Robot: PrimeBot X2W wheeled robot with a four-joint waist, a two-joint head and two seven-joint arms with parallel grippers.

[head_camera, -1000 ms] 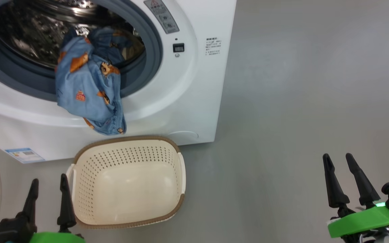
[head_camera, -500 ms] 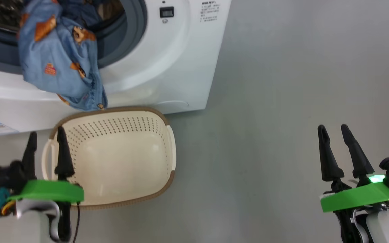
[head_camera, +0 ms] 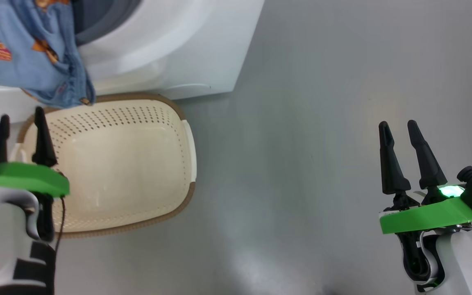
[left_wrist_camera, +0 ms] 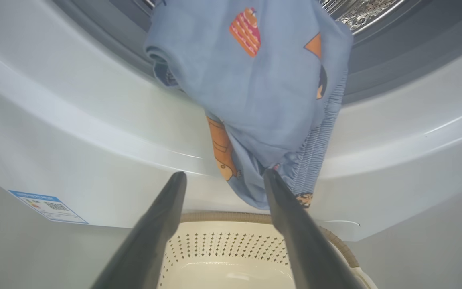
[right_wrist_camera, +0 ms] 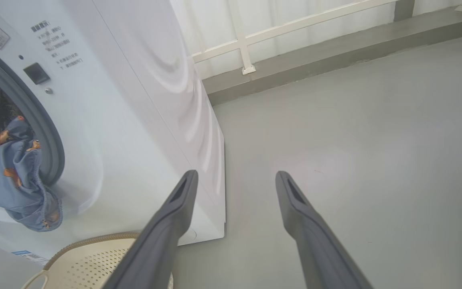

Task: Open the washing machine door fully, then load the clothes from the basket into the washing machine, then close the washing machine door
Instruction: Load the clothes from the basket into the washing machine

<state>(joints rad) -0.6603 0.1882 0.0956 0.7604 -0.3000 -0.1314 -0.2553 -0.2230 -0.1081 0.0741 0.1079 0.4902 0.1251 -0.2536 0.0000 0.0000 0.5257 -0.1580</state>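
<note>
Since a second ago our head camera has dipped: washer (head_camera: pixel 178 49) and basket (head_camera: pixel 137 97) now sit higher and further left in frame. That's the view shifting, not the things. Clothes (head_camera: pixel 19 61) hang in the same place on the washer as before.

Status:
- Clothes: draped over the lower lip of the washer opening. The upper part lies back against the grey gasket (left_wrist_camera: pixel 415 52), and the gathered hem dangles down the white front to just above the basket's back rim.
- Basket: on the floor (head_camera: pixel 322 123), right up against the washer front, below the clothes.
- Left pincer (head_camera: pixel 21 112): spread wide and gripping nothing. In head view we see it over the basket's left rim. In its wrist view the fingers point up at the dangling hem, and one tip lines up with the hem's edge; we can't tell whether it touches.
- Right pincer (head_camera: pixel 397 122): spread wide and gripping nothing, over bare floor well to the right of washer and basket. Its wrist view looks along the washer's side panel.
- Blue label (left_wrist_camera: pixel 48 205): low on the washer front, left of the basket in the left wrist view.
</note>
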